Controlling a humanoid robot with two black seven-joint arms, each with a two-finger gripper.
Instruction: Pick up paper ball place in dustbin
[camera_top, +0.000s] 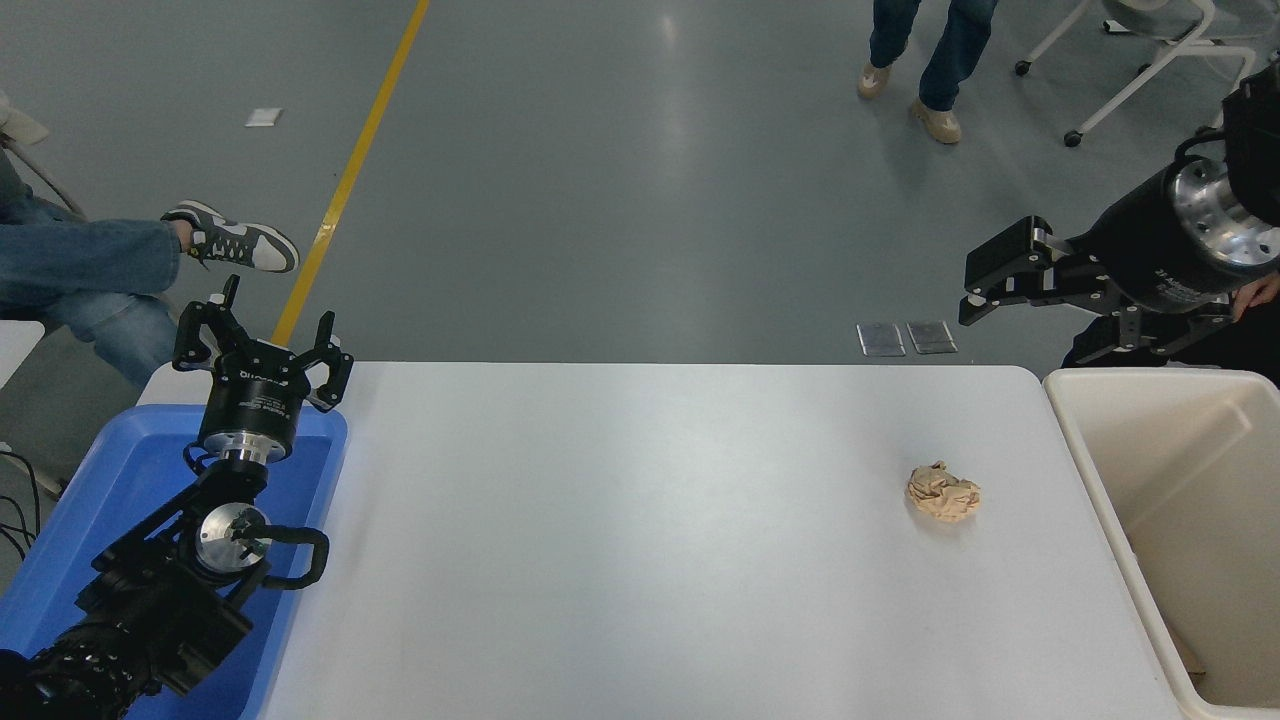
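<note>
The paper ball (943, 492) is seen lying on the white surface (620, 520), at about 9 o'clock from the dustbin (1120, 470) and near it. The right tool (1020, 310) is held released and empty, well apart at 1 o'clock of the ball. The left tool (262, 345) is parked, spread, over the blue tray (90, 510). The ball is judged light, soft and crushable; a grip across its middle is advised.

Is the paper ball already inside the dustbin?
No, the paper ball lies on the white table, left of the dustbin.
</note>
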